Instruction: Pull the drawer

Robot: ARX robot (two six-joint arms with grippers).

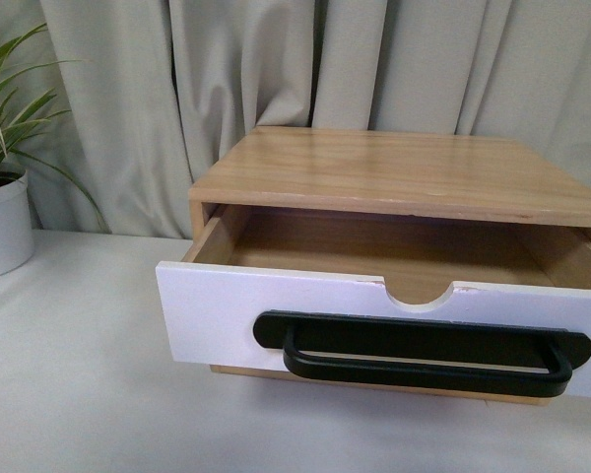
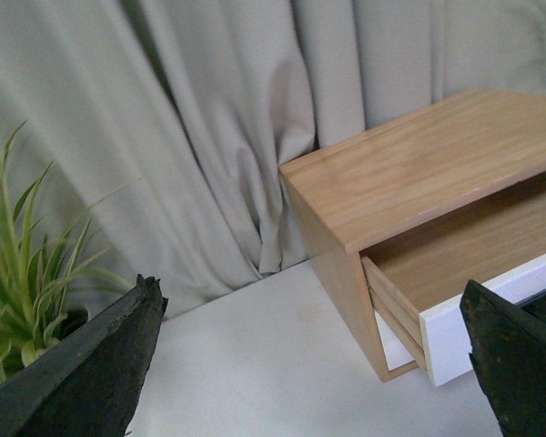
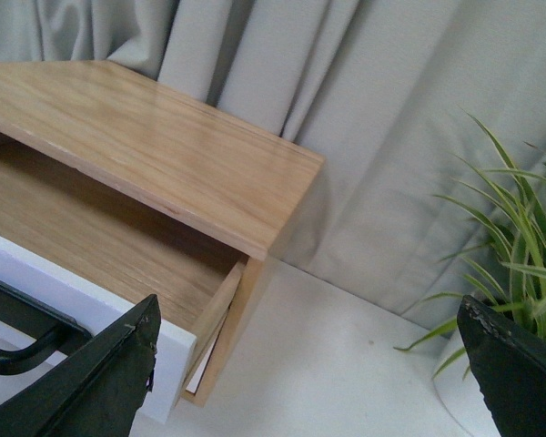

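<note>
The drawer (image 1: 217, 310) stands pulled out of its wooden cabinet (image 1: 394, 168), its bare wooden inside showing. Its white front carries a long black bar handle (image 1: 424, 350) and a half-round notch in the top edge. No arm shows in the front view. My left gripper (image 2: 314, 364) is open over the white table, off the cabinet's left side, with the drawer's (image 2: 491, 305) corner by one finger. My right gripper (image 3: 314, 364) is open too, off the cabinet's right side, with the drawer (image 3: 91, 305) and part of the handle (image 3: 18, 332) beside one finger. Neither gripper touches anything.
A potted green plant in a white pot (image 1: 2, 225) stands at the table's left. A second plant (image 3: 519, 264) stands right of the cabinet. Grey curtains (image 1: 108, 99) hang close behind. The white table (image 1: 79, 394) extends in front of the drawer.
</note>
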